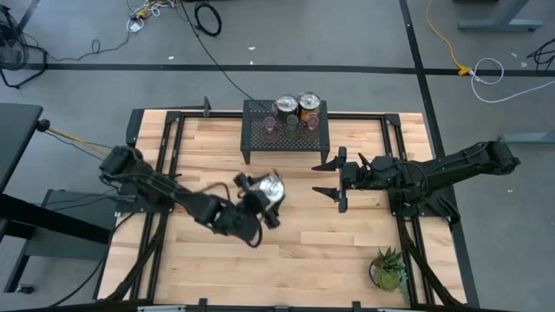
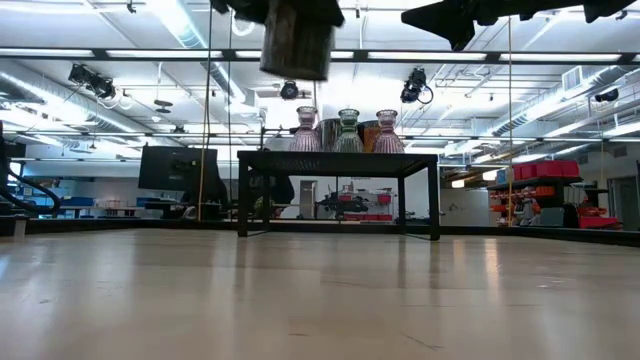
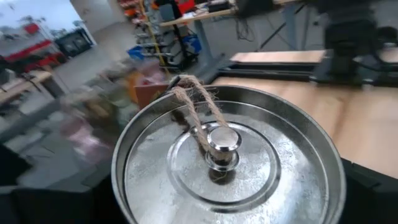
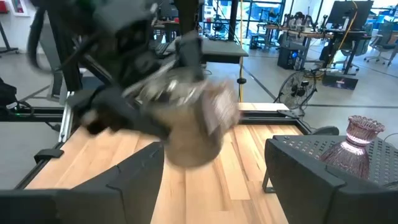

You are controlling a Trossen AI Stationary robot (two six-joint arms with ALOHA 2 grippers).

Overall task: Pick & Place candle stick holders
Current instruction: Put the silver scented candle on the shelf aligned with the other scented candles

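My left gripper (image 1: 263, 198) is shut on a candle stick holder (image 1: 270, 188) with a shiny silver round lid, a knob and a twine loop (image 3: 198, 106). It is held over the table's middle, high in the low view (image 2: 297, 45). On the black mesh rack (image 1: 286, 132) at the far side stand two more silver-topped holders (image 1: 297, 106). In front of them are three glass candle stick holders: pink (image 2: 306, 132), green (image 2: 348, 130) and pink (image 2: 387, 130). My right gripper (image 1: 334, 178) hovers open right of centre, with nothing between its fingers (image 4: 124, 180). My left gripper holds the holder by its round body just under the lid's rim (image 3: 336, 186), one dark finger (image 3: 370, 196) on each side. The fingers reach in from the table's left, close to level. The holder is lifted well clear of the table, lid upward and slightly tilted.
A small spiky green potted plant (image 1: 388, 269) stands near the table's front right corner. The rack (image 2: 340, 160) stands on legs at the far centre. Bare wood (image 1: 295, 251) lies between the arms and toward the near edge.
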